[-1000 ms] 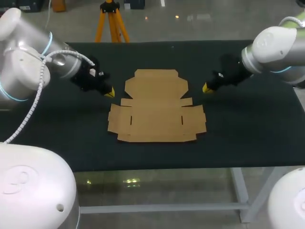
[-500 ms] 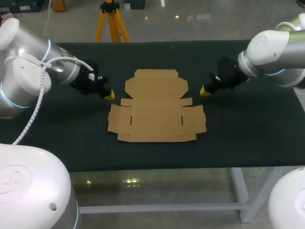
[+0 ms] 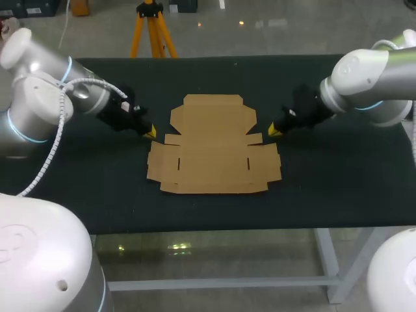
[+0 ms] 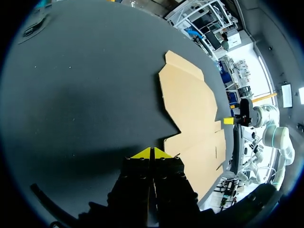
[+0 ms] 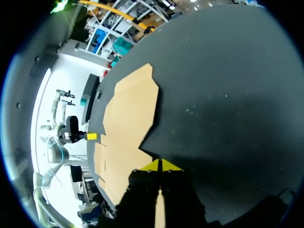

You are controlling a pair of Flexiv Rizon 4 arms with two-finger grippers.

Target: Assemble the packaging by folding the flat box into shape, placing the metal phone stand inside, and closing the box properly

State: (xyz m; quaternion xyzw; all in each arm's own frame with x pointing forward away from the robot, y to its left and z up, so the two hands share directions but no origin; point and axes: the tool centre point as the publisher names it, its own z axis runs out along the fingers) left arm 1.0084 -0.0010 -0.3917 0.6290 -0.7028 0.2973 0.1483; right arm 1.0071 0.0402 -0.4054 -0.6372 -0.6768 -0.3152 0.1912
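Flat box on desk: looks light, bendy cardboard, best lifted by side flaps. Left pincer, right pincer both clenched, empty, just beside its left and right edges.

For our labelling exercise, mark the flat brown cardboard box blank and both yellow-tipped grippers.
Flat brown cardboard box blank (image 3: 213,156), head view, middle panel.
Left gripper (image 3: 150,132), head view, at its yellow tips.
Right gripper (image 3: 274,131), head view, at its yellow tips.
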